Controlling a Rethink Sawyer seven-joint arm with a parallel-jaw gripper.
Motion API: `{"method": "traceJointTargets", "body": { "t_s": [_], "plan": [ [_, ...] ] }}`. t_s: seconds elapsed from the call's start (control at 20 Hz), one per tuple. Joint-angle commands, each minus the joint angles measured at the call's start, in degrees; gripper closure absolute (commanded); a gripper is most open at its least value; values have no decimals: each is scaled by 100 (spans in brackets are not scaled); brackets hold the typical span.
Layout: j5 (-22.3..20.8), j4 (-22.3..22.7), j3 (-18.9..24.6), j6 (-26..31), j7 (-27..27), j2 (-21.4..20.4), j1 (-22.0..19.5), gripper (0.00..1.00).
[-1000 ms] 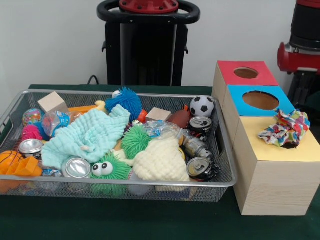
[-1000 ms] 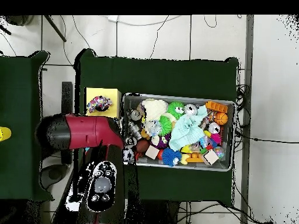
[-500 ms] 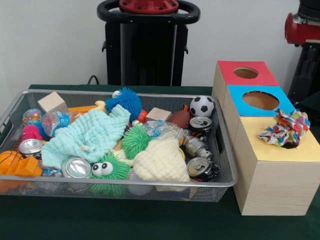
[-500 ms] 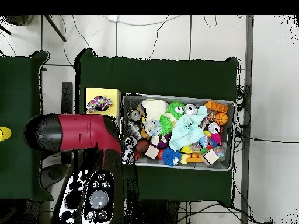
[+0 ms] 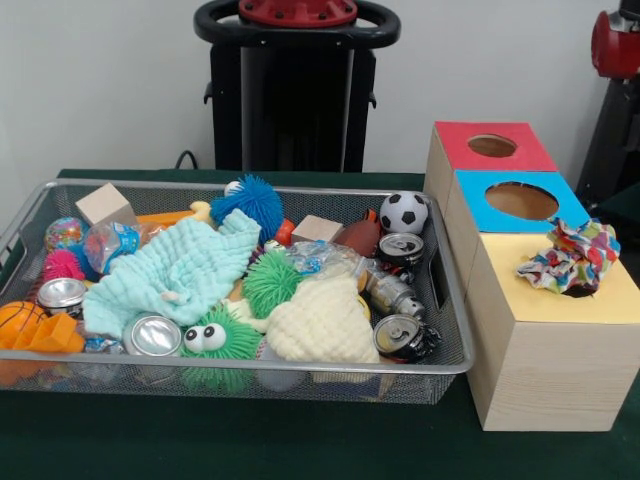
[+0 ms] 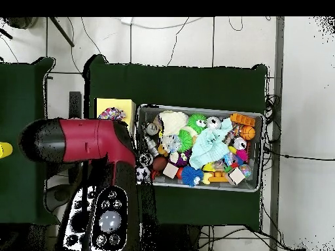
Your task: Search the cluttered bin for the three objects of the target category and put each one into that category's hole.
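Front view: a wire mesh bin [image 5: 452,365] sits on the green desk [image 5: 240,440], packed with clutter. A pale mint cloth [image 5: 175,270] lies across its middle, and a cream knitted cloth [image 5: 320,322] sits toward the near rim. Around them are crushed cans [image 5: 405,337], a green googly-eyed puffer toy [image 5: 220,340], a blue spiky ball [image 5: 250,200], a small soccer ball [image 5: 404,212], two wooden blocks [image 5: 104,204] and an orange basketball [image 5: 18,318]. Just beside the bin stands a wooden box [image 5: 545,375] with a red-topped hole [image 5: 492,146], a blue-topped hole [image 5: 521,201] and a yellow top. A crumpled multicoloured cloth [image 5: 570,256] rests on the yellow top, over what seems to be its hole. Only a red piece of the arm [image 5: 615,45] shows at the upper right edge.

Overhead view: the red and black arm [image 6: 78,140] lies over the box, hiding most of it; the yellow top [image 6: 112,104] and a bit of the multicoloured cloth [image 6: 112,114] peek out above it. The jaws are hidden beneath the arm, so I cannot tell how they stand or whether they hold anything. The bin [image 6: 262,137] lies beside it, the mint cloth [image 6: 211,144] at its centre.
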Motion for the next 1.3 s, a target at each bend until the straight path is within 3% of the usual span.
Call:
{"method": "traceJointTargets", "body": {
  "t_s": [0.05, 0.3, 0.65, 1.0, 1.3],
  "plan": [
    [-234, -616, 430, 618, 158, 558, -427, 100],
    [-262, -900, 538, 745, 2, 715, -575, 100],
    [-296, -859, 604, 823, -176, 624, -725, 100],
    [-384, -1426, 555, 1383, -205, 705, -788, 100],
    [-438, -1620, 578, 1628, -92, 685, -764, 100]
  ]
}}
